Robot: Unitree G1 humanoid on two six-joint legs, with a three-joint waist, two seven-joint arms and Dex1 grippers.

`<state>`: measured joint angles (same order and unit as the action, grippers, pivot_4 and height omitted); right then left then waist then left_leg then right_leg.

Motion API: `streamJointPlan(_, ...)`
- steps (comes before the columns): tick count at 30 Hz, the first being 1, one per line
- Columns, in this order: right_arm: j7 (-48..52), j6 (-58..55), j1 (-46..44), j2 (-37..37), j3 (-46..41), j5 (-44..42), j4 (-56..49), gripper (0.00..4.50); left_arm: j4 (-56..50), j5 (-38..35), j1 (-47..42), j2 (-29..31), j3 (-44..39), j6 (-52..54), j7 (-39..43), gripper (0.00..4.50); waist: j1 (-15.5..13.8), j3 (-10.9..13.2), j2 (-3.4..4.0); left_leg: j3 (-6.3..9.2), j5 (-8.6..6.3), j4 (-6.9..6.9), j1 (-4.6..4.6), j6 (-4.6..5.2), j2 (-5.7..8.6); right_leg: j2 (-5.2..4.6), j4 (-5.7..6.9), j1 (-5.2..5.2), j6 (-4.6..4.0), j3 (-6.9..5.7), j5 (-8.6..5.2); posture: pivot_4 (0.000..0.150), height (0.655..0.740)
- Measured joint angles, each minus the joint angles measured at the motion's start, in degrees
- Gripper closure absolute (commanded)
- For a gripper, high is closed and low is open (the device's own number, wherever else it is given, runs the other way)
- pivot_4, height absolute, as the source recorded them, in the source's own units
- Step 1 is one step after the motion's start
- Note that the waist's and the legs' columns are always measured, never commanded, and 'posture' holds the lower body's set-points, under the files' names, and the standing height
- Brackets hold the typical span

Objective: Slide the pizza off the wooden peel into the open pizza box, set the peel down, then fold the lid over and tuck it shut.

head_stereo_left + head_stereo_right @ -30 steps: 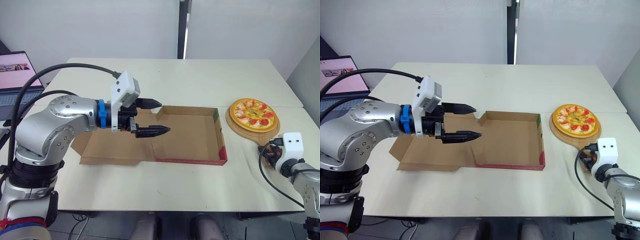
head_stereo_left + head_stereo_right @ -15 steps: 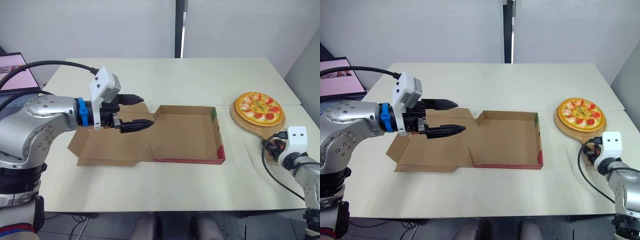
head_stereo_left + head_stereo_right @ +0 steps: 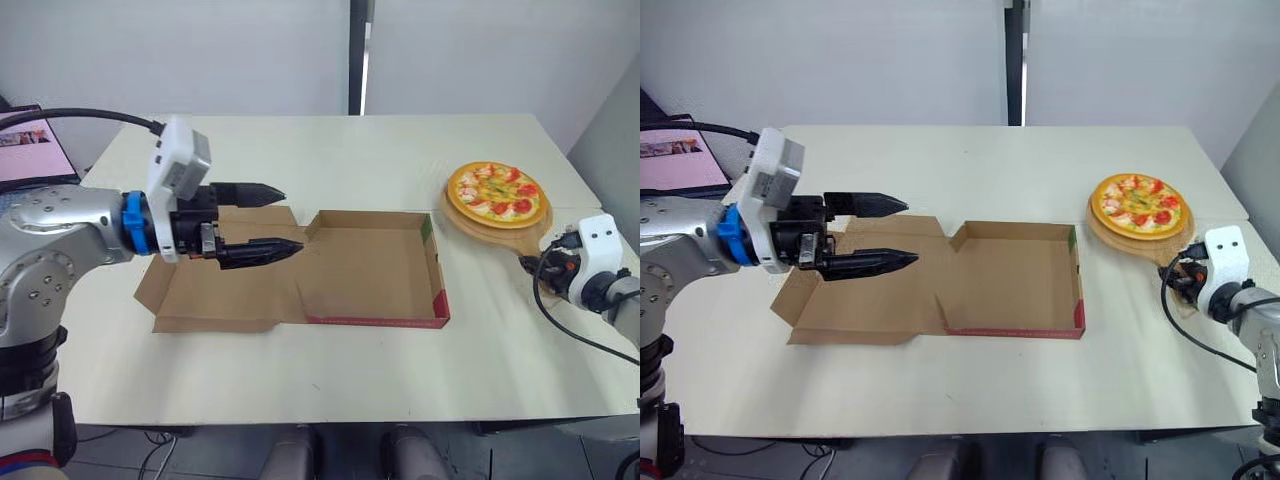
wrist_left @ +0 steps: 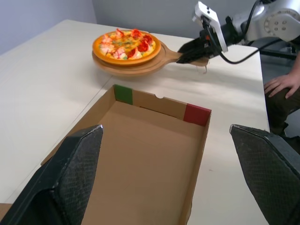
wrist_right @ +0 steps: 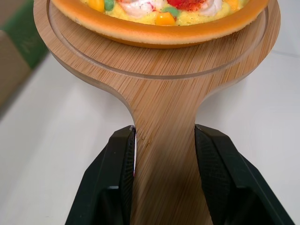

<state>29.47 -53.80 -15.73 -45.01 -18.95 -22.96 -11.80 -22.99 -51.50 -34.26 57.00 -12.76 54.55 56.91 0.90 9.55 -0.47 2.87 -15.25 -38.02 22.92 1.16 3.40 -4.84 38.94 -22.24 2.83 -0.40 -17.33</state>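
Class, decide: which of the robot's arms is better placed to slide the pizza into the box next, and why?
Right. The right pincer is shut on the handle of the peel carrying the pizza, beside the open box. The left pincer hangs open over the flat lid, holding nothing.

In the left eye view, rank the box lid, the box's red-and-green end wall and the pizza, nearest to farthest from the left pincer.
1. box lid, lying flat beneath the left pincer.
2. red-and-green end wall, at the box's right end.
3. pizza, on the peel at the far right.
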Motion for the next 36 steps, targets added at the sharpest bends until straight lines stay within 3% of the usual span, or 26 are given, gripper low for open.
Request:
streamJointPlan(13,6.6,-3.9,-11.7,-1.2,10.0,-4.8,-0.7,2.88,-2.3,-0.8,14.2,6.5,-10.4,0.5,2.4,0.0,0.6,0.1,-0.04,0.03,-0.01,0.02,0.04,0.01,-0.01,-0.06,-0.04,-0.02,-0.02,-0.03,-0.01,0.15,0.7281)
streamJointPlan(26,16.1,6.5,-19.2,-1.5,21.0,0.0,5.2,2.88,-6.1,-3.5,28.7,7.9,-22.8,0.7,6.2,0.0,0.6,0.1,-0.02,0.03,0.0,0.03,0.04,-0.01,-0.01,-0.09,-0.07,-0.05,-0.03,-0.04,-0.02,0.15,0.7281)
streamJointPlan(36,20.8,17.4,-21.0,-2.3,23.6,7.4,11.2,2.88,-9.1,-6.4,31.2,7.6,-23.6,1.1,4.5,0.0,0.5,0.2,-0.02,0.03,0.01,0.05,0.04,-0.04,-0.01,-0.12,-0.08,-0.05,-0.04,-0.07,-0.02,0.15,0.7281)
